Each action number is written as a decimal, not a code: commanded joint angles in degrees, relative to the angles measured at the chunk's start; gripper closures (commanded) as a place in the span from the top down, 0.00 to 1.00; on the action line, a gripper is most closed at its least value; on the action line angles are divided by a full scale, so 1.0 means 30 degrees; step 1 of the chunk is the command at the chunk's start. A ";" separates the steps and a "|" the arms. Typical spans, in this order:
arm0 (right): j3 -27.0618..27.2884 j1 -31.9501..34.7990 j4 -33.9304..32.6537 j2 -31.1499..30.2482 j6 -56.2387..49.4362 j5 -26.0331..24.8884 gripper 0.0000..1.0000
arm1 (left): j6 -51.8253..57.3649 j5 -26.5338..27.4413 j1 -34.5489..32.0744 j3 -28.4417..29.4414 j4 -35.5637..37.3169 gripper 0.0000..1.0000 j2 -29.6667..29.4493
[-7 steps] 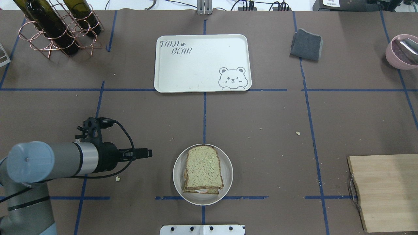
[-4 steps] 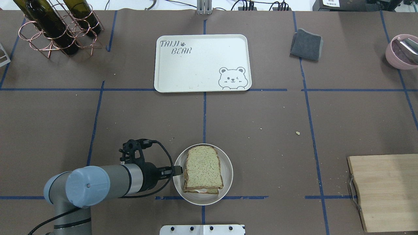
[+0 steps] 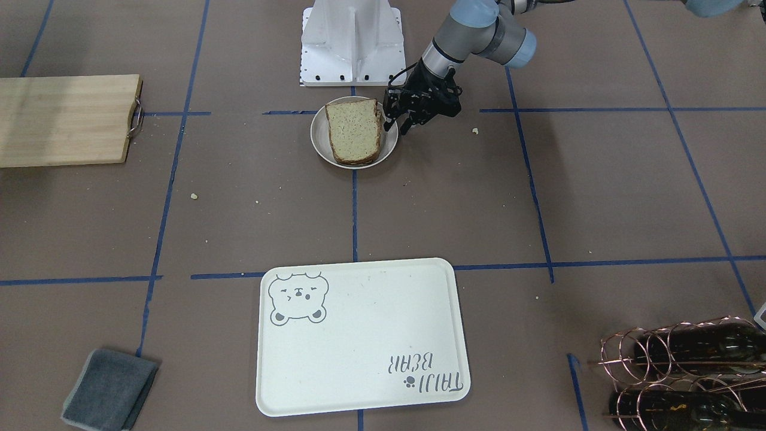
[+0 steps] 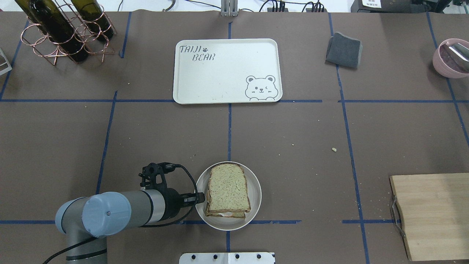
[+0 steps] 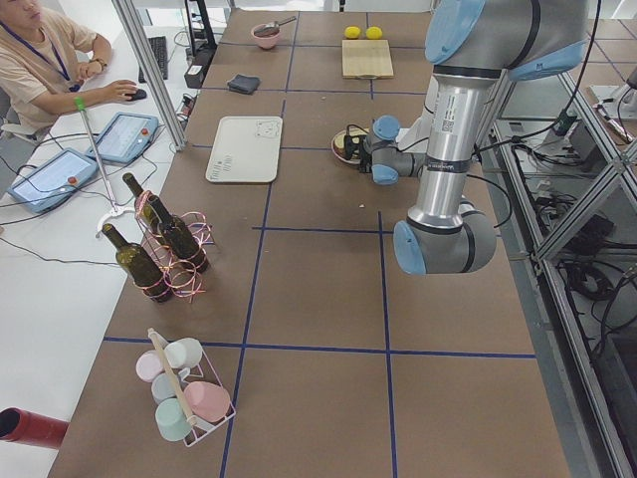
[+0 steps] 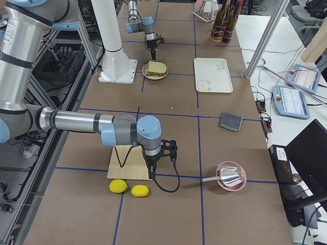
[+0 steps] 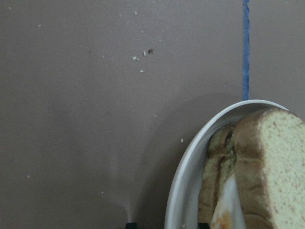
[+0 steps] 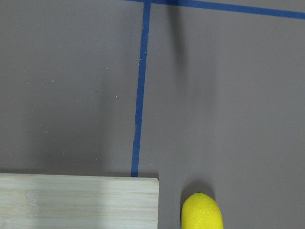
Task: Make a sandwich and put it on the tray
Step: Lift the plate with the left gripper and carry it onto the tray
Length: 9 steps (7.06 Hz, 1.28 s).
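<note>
The sandwich (image 4: 228, 190) lies on a small round off-white plate (image 4: 256, 190) at the table's near middle; egg white peeks out between its two bread slices in the left wrist view (image 7: 267, 171). My left gripper (image 4: 199, 198) is half open and closing at the plate's left rim. In the left wrist view its two fingertips (image 7: 131, 223) stand on either side of the rim (image 7: 190, 167). The cream bear tray (image 4: 220, 73) lies bare at the far middle. My right gripper (image 6: 152, 173) shows only in the exterior right view, above the cutting board's corner; I cannot tell if it is open.
A wooden cutting board (image 4: 432, 216) lies at the near right, with two lemons (image 6: 127, 188) beside it. A grey cloth (image 4: 343, 50) and a pink bowl (image 4: 449, 57) sit far right. A wire rack of wine bottles (image 4: 66, 33) stands far left.
My left arm has swung right, from well left of the plate to its left rim. The sandwich and plate have not moved.
</note>
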 commanded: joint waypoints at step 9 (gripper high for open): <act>-0.0674 0.0058 0.0000 0.0123 0.0067 -0.0402 1.00 | 0.2394 -0.3169 -0.4810 0.1323 0.3308 0.00 -0.4176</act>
